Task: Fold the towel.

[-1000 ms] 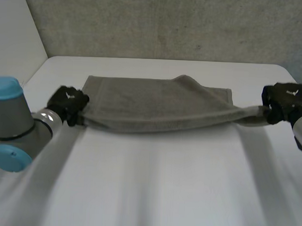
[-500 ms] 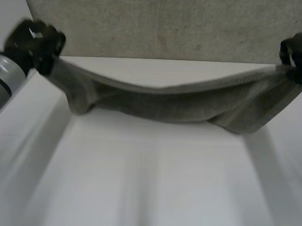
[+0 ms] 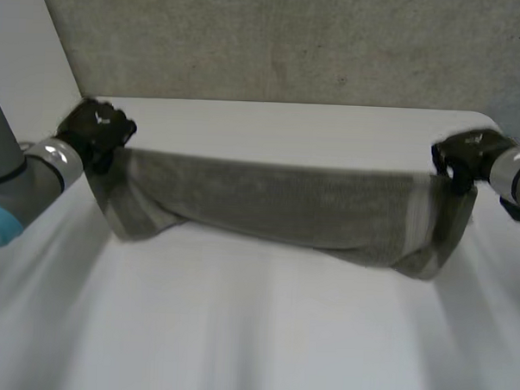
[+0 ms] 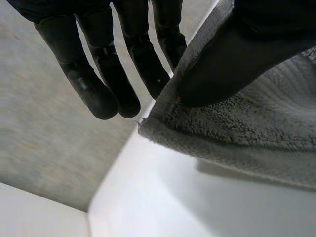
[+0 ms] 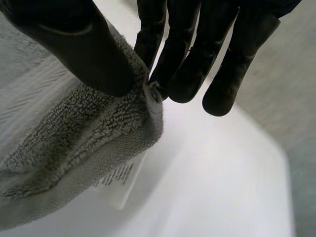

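Over the worktop (image 3: 254,333) the towel (image 3: 268,204) hangs lengthwise left to right between left hand (image 3: 94,129) and right hand (image 3: 460,156), whose fingers (image 4: 143,54) each pinch a top corner.

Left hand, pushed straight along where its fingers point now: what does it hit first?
Probably the grey wall behind the table: the left hand, pinching the towel corner, points past the table's edge. Depth is unclear.
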You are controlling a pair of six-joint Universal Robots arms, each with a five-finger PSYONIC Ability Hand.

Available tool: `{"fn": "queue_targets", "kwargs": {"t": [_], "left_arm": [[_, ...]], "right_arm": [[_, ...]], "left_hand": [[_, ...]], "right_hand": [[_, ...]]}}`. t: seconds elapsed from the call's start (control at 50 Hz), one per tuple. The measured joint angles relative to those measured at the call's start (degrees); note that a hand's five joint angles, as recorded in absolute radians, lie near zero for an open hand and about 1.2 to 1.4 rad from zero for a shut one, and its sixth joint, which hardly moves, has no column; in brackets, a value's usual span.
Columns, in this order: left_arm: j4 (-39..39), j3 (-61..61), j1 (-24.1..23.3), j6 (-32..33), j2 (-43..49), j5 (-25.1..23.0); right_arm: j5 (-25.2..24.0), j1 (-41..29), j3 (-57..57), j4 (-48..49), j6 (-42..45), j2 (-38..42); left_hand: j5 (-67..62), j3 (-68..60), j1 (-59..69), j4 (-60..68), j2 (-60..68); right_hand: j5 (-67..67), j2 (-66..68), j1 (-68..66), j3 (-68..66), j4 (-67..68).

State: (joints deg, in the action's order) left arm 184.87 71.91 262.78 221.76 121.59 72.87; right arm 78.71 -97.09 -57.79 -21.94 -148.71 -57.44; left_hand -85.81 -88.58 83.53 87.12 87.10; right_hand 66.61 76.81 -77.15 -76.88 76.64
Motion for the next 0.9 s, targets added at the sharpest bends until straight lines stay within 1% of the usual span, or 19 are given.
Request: {"fn": "queue_targets", "kwargs": {"t": [0.06,0.12,0.18,0.22,0.24,0.28,0.3,0.32,0.34,0.36,0.38,0.4,0.44,0.54,0.62,0.64,0.68,0.78,0.9], "left_arm": [[-0.02,-5.43,-0.51,-0.47,1.00,0.62],[0.11,-14.77,-1.95,-2.87,2.63,2.39],[0.55,-25.12,-3.84,-8.34,3.92,4.44],[1.12,-31.61,-4.84,-14.46,4.11,5.53],[1.35,-33.15,-5.00,-16.48,3.95,5.74],[2.27,-38.41,-5.28,-25.86,2.64,6.29],[2.58,-40.10,-5.20,-30.37,1.89,6.40],[2.74,-40.89,-5.11,-32.83,1.46,6.44],[2.88,-41.70,-4.90,-36.97,0.67,6.36],[2.85,-41.82,-4.80,-38.37,0.40,6.32],[2.52,-41.31,-4.40,-42.52,-0.37,5.91],[2.21,-40.30,-4.17,-44.14,-0.70,5.49],[1.50,-37.54,-3.83,-44.88,-1.16,4.26],[0.09,-26.50,-3.02,-40.05,-1.52,-0.25],[0.20,-15.13,-2.51,-31.77,-1.68,-3.33],[0.37,-13.17,-2.45,-30.21,-1.71,-3.69],[1.21,-6.20,-2.36,-24.59,-1.86,-4.59],[4.04,5.06,-2.33,-16.15,-2.50,-5.07],[7.23,12.55,-1.48,-12.25,-5.04,-4.97]], "right_arm": [[0.74,-0.82,6.09,3.58,-0.07,0.74],[2.43,-1.89,13.38,8.86,-0.38,2.03],[6.43,-3.60,20.60,18.43,-1.59,2.70],[9.90,-4.98,24.17,26.48,-3.00,1.71],[10.49,-5.24,24.64,28.00,-3.30,1.35],[12.32,-6.20,24.98,33.73,-4.70,-1.72],[12.36,-6.51,24.14,35.23,-5.24,-3.55],[12.26,-6.62,23.60,35.76,-5.47,-4.43],[11.55,-6.81,21.91,36.29,-5.91,-6.40],[11.12,-6.86,21.10,36.32,-6.05,-7.14],[9.50,-6.92,18.32,35.55,-6.33,-8.94],[8.24,-6.89,16.43,34.63,-6.40,-9.80],[6.07,-6.84,13.00,31.97,-6.36,-10.75],[1.43,-6.69,3.59,23.08,-5.27,-10.88],[0.11,-6.59,-3.89,17.27,-2.72,-9.87],[0.06,-6.58,-4.83,16.80,-2.32,-9.70],[0.06,-6.49,-9.16,15.43,-0.44,-8.99],[0.22,-5.93,-16.44,15.14,2.12,-8.28],[0.19,-4.88,-21.45,15.58,2.72,-9.19]], "left_hand": [[0.00,-0.03,0.00,0.00,0.00],[0.00,-0.07,0.00,0.29,0.00],[-0.01,-0.10,0.00,0.30,0.00],[0.00,-0.13,0.00,0.30,0.00],[0.00,-0.14,0.00,0.30,0.00],[0.00,-0.15,0.00,0.30,0.00],[0.00,-0.15,0.00,0.30,0.00],[-0.01,-0.16,0.00,0.30,0.01],[-0.02,-0.16,0.00,0.30,0.00],[0.00,-0.17,0.00,0.30,0.01],[0.00,-0.17,0.00,0.30,0.00],[0.00,-0.17,0.00,0.30,0.01],[-0.01,-0.18,0.00,0.30,0.01],[-0.01,-0.20,0.00,0.30,0.01],[-0.01,-0.22,0.00,0.30,0.01],[-0.01,-0.22,0.00,0.30,0.01],[-0.01,-0.23,0.00,0.30,0.01],[0.00,-0.24,0.00,0.30,0.01],[0.00,-0.27,0.00,0.30,0.01]], "right_hand": [[0.00,-0.04,0.00,0.00,0.00],[0.00,-0.04,0.00,0.00,0.00],[0.00,-0.04,-0.02,0.00,0.00],[0.00,-0.04,-0.13,0.00,0.00],[0.00,-0.03,-0.14,0.00,0.00],[0.00,-0.03,-0.16,0.00,0.00],[0.00,-0.04,-0.16,0.00,0.00],[0.00,-0.01,-0.16,0.00,0.00],[0.01,-0.03,-0.16,0.00,0.00],[0.01,-0.02,-0.16,0.00,0.00],[0.13,0.00,-0.16,0.00,0.00],[0.17,0.01,-0.16,-0.01,0.00],[0.17,0.10,-0.16,-0.19,0.00],[0.18,0.26,-0.17,-0.20,0.00],[0.18,0.27,-0.17,-0.20,0.00],[0.18,0.27,-0.17,-0.20,0.00],[0.18,0.27,-0.17,-0.20,0.00],[0.18,0.27,-0.17,-0.20,0.00],[0.18,0.27,-0.17,-0.20,0.00]]}}
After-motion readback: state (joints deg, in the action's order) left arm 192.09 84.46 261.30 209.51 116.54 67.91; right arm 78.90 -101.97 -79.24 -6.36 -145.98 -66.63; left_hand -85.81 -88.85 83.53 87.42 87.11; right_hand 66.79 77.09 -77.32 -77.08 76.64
